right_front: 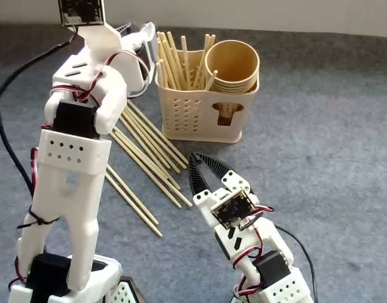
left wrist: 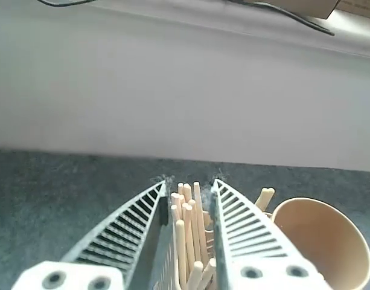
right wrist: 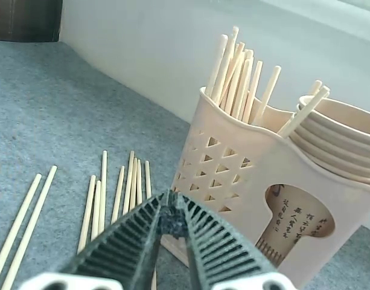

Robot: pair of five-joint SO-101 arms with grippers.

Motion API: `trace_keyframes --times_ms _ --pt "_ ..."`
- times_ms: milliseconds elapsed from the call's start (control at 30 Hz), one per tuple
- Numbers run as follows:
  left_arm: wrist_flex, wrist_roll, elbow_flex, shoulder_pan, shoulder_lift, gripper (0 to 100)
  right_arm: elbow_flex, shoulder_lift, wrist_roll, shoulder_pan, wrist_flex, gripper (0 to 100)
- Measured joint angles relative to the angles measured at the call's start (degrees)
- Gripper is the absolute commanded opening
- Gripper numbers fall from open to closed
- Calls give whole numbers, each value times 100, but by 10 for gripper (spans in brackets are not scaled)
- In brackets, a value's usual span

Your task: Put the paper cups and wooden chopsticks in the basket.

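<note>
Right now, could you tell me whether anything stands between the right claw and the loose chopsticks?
Nothing visible does: only bare table lies between the right claw and the loose chopsticks; the basket stands aside.

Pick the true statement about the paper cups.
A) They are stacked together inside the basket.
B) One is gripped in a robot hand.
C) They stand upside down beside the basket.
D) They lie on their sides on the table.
A: the paper cups sit nested, mouths up, in one end of the basket, next to the chopsticks standing in it.
</note>
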Motion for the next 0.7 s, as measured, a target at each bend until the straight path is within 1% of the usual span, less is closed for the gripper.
trace_keyframes --times_ms 233,400,700 --pt "607 246 -554 0 0 126 0 0 0 0 0 6" --pt "1187 378 -668 0 0 126 0 0 0 0 0 6" --pt "2760 396 -668 0 0 126 0 0 0 0 0 6"
